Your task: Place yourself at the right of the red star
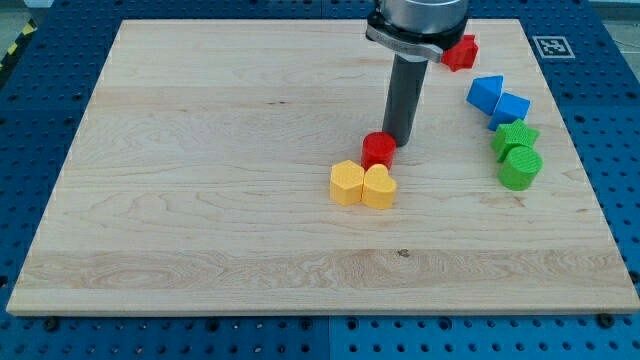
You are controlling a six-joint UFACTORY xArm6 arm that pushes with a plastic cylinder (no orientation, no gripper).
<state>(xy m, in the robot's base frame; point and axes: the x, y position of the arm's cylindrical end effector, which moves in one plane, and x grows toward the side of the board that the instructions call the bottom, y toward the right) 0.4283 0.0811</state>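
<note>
The red star (462, 51) lies near the view's top right, partly hidden behind the arm's flange. My tip (399, 139) rests on the wooden board (200, 180) near its middle. It touches or nearly touches the right side of a red cylinder (378, 149). The tip is well below and to the left of the red star.
A yellow hexagon (346, 183) and a yellow heart (380, 187) sit side by side just below the red cylinder. Two blue blocks (485, 93) (511, 107) and two green blocks (515, 137) (520, 167) line the view's right side. A fiducial marker (550, 45) is at the top right corner.
</note>
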